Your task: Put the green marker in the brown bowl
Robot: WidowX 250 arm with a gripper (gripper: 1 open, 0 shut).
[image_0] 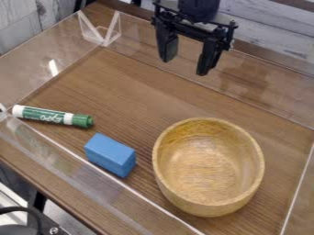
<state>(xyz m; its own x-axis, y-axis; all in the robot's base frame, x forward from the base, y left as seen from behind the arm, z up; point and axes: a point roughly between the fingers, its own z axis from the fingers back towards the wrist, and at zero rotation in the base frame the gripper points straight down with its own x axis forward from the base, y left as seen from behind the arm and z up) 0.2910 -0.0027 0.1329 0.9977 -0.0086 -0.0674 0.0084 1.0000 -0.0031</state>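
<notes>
The job looks not begun, I think: the green marker [51, 116] lies on the bench [128, 92], over at the left side of the picture. It is well apart from the brown bowl [207, 167]. The blue block [110, 155] sits between them. I can see nothing in the bowl. So all of it is left to do: go to the marker, grab it, lift it, take it over and let it go in the bowl.

The arm [196, 13] comes in from the top of the picture, far from the marker. Its pincer [189, 61] points down at the bench. The two black tips are wide apart, with nothing in them. They are not touching the marker, the block or the bowl.
</notes>
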